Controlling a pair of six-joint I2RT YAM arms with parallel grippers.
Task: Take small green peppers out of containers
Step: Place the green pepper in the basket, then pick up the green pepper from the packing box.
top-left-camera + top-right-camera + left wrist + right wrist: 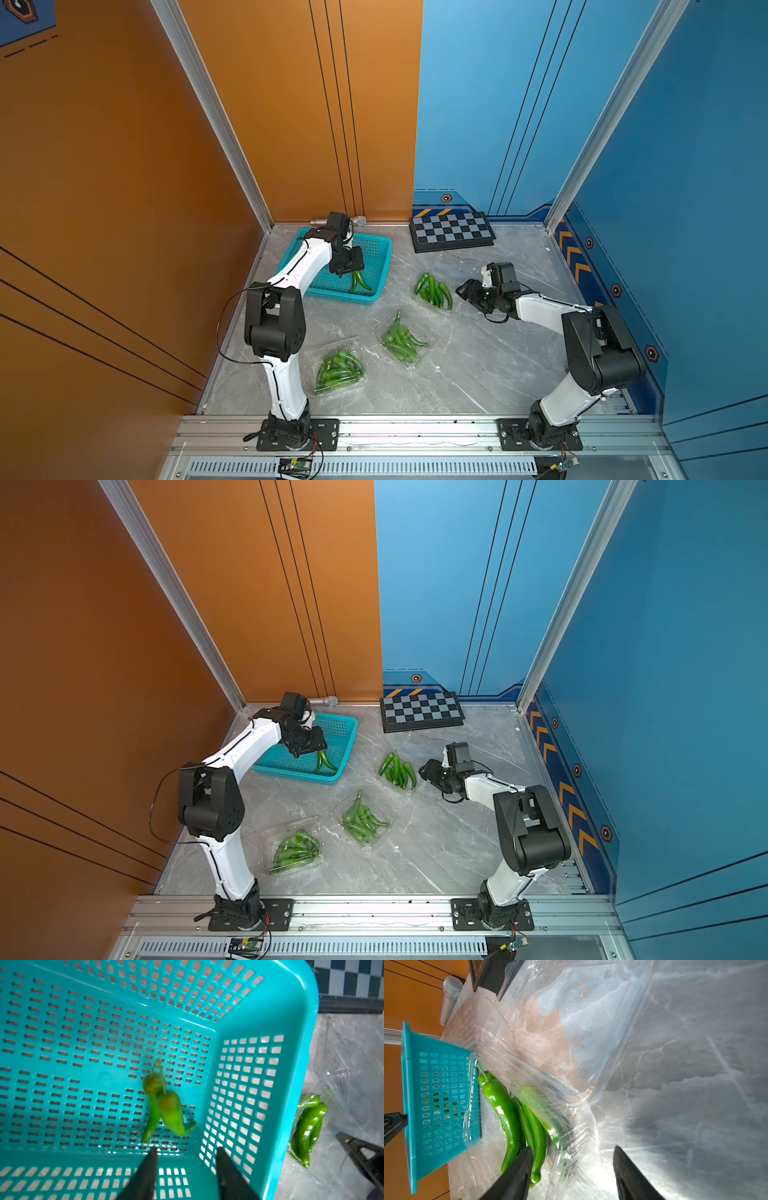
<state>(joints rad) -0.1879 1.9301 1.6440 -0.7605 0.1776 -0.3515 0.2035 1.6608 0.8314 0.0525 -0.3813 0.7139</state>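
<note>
Inside teal basket [301,1022], two green peppers [164,1105]

Place: robot lab test cell, pretty obviously
Walls: orange panel [124,166], blue panel [478,104], aluminium frame post [208,104]
Bench: marble-look tabletop [478,365], left arm [274,320] and right arm [598,353] bolted to an aluminium rail [415,428]
Extra: checkerboard [451,230] by the back wall
</note>
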